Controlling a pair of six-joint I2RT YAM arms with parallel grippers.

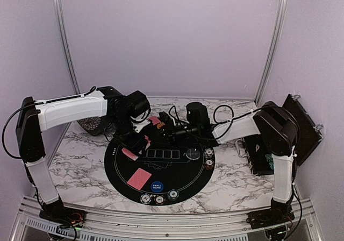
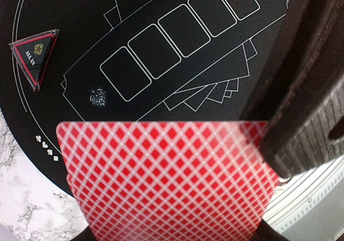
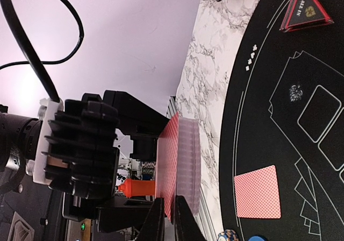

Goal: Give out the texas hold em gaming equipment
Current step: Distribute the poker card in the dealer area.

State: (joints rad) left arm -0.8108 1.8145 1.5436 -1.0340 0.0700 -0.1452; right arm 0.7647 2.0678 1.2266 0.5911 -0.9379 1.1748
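Observation:
My left gripper [image 1: 146, 129] is shut on a deck of red-backed playing cards [image 2: 166, 182], held upright above the back of the round black mat [image 1: 121, 171]. My right gripper [image 3: 169, 219] meets that deck [image 3: 183, 160] from the right, its two fingers pinched on the edge of the top card. One red-backed card [image 1: 141, 177] lies face down on the mat's front left. A black triangular marker with red edges [image 2: 35, 55] sits on the mat's left side. A blue button [image 1: 157, 186] and three striped chips [image 1: 159, 199] lie along the mat's front rim.
Two more chips [image 1: 208, 157] and a dark round button [image 1: 193, 155] sit at the mat's right side. An open black case [image 1: 263, 155] stands at the right edge of the marble table. A dark object [image 1: 90, 126] lies behind the left arm.

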